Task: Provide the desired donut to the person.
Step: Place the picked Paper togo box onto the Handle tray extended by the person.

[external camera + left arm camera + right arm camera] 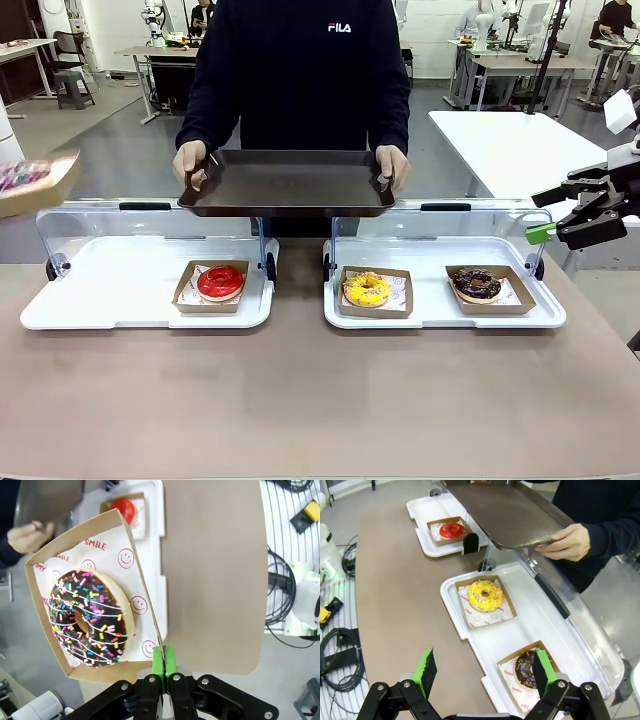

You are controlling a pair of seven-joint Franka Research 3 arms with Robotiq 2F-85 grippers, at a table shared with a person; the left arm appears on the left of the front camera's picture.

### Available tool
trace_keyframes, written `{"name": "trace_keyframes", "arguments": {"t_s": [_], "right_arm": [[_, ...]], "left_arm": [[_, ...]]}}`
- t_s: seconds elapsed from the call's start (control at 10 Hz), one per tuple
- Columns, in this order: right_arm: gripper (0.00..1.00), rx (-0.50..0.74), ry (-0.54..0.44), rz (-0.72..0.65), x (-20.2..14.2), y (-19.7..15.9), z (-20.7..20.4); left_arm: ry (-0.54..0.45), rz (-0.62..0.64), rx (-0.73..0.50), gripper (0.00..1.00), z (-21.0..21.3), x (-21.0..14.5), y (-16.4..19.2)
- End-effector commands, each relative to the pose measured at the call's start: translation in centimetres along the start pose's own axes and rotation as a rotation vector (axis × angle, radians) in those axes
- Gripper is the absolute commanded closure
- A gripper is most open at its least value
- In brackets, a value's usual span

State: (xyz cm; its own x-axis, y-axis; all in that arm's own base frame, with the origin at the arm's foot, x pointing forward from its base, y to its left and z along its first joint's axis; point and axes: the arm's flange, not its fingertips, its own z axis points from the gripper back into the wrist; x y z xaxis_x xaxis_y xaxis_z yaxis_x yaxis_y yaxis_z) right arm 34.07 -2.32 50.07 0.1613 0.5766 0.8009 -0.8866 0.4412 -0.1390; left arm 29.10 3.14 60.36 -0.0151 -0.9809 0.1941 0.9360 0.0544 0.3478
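Holding the picked item up off the table: L gripper (163, 655) has its green pads pinched tight on one corner of a cardboard box (110, 672), w/ the sprinkled donut (90, 617) (choc glaze, white drizzle, coloured sprinkles) sitting inside on smiley-print paper. In front view that box hangs at far left, above and outside the white display trays (100, 290), well apart from the person (300, 70). Person stands across the table (300, 400), both hands (190, 160) gripping a dark tray (290, 185) held out level over the clear covers, nothing on it yet. R gripper (545, 213) hovers at far right, jaws wide, holding nothing; its wrist view looks down on the plain choc donut (527, 669) and yellow donut (485, 595), and farther off the red donut (452, 529), all 3 in their own boxes on the trays. Progress, as I judge it: pick + lift look done, assuming the sprinkled one is what was asked for. Left to do: carry the box across to the dark tray, set it down flat, open the pads, pull back. Corner-only grip, so the box could tip en route.
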Motion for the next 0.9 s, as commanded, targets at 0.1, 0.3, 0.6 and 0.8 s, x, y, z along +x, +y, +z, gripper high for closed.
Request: {"name": "trace_keyframes", "arguments": {"t_s": [0.1, 0.3, 0.6, 0.8], "right_arm": [[0.0, 0.007, -0.032, 0.009, 0.0, -0.3, -0.3], [0.0, 0.007, -0.032, 0.009, 0.0, -0.3, -0.3], [0.0, 0.007, -0.032, 0.009, 0.0, -0.3, -0.3], [0.0, 0.007, -0.032, 0.009, 0.0, -0.3, -0.3]], "left_arm": [[0.027, -0.019, -0.061, 0.99, 0.7, 8.2, 8.2], [0.048, -0.025, -0.089, 0.99, -2.0, 13.6, 12.9], [0.091, -0.117, -0.112, 0.99, -8.4, 21.2, 16.2], [0.141, -0.162, -0.098, 0.99, -11.8, 23.9, 17.4]]}}
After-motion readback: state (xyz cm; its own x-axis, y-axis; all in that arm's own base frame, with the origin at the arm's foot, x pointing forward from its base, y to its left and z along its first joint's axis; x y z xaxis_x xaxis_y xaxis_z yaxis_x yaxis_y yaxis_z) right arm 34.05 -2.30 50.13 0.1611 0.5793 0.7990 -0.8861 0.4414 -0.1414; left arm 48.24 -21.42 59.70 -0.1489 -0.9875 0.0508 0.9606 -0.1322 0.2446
